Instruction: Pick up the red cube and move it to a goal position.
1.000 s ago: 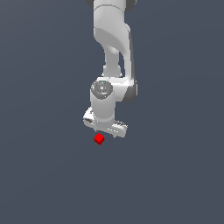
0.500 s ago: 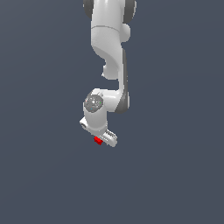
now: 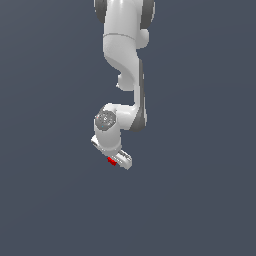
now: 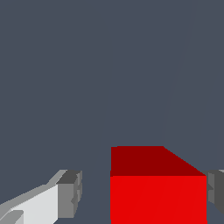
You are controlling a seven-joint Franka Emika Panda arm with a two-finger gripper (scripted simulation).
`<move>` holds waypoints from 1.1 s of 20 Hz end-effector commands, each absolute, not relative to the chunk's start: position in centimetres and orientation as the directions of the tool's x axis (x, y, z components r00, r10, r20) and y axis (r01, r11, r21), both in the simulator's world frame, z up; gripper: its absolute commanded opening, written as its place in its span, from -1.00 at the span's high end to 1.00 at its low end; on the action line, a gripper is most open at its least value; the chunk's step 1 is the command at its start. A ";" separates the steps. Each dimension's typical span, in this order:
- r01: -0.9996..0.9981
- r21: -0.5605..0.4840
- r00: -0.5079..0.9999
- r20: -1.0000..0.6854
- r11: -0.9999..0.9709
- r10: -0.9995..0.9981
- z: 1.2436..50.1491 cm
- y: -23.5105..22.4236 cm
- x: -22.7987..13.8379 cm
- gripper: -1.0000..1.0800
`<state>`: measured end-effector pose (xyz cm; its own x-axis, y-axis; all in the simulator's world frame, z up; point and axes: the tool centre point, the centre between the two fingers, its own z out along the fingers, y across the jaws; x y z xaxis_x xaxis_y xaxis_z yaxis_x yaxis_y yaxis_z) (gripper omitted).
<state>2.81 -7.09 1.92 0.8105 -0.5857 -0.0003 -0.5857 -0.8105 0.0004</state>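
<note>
- Plain slate-grey background fills both views, with no edge or seam to be seen.
- One white arm [image 3: 125, 65] hangs down from the top of the exterior view, bent at the wrist.
- One gripper [image 4: 142, 192] is spread open: one finger [image 4: 65, 192] stands clear of the cube, the other sits right beside it.
- One red cube [image 4: 157, 197] lies between the fingers, showing as a small red patch [image 3: 112, 161] under the tilted hand.

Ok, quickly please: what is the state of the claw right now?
Claw: open, around the cube; one finger stands clear of it, nothing gripped yet.
</note>
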 end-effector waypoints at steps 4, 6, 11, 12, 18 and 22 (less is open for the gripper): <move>-0.583 0.000 0.812 0.000 -0.812 -0.583 2.0 -7.0 2.8 1.00; -0.583 0.000 0.812 0.000 -0.812 -0.583 2.0 -7.0 2.8 1.00; -0.583 0.000 0.812 0.000 -0.812 -0.583 2.0 -7.0 2.8 1.00; -0.583 0.000 0.812 0.000 -0.812 -0.583 2.0 -7.0 2.8 1.00; -0.583 0.000 0.812 0.000 -0.812 -0.583 3.2 -6.6 2.5 1.00; -0.583 0.000 0.812 0.000 -0.812 -0.583 4.9 -5.9 2.2 1.00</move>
